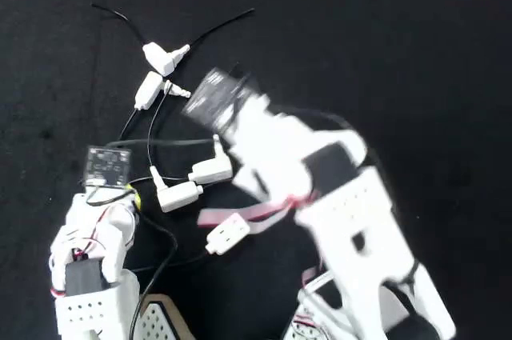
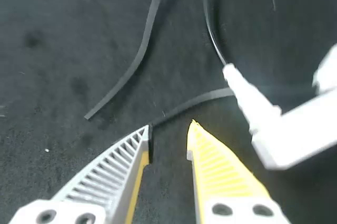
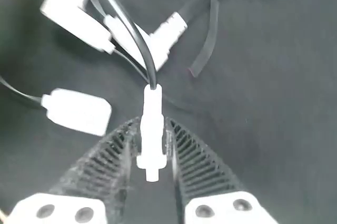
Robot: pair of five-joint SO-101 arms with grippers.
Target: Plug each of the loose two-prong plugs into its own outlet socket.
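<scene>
Near front edge of desk (image 1: 432,68), left side: left hand (image 2: 169,127) held with fingers a little apart, nothing gripped, black cord (image 2: 195,99) laid just past tips. Toward middle: white plug (image 3: 151,139) squeezed between fingers of right hand (image 3: 152,126). Farther back: more white plugs (image 1: 164,58) laid on desk.

Left arm (image 1: 90,272): white printed shells, black servo block, thin red and black wires; black camera board (image 1: 108,164) at the wrist. Left end effector (image 2: 168,128): one grey ribbed finger, one yellow, paired screw holes at each root. Right arm (image 1: 336,204): white, black servo blocks, thin red and white wires. Right end effector (image 3: 152,124): two black ribbed fingers (image 3: 196,165), white roots.
</scene>
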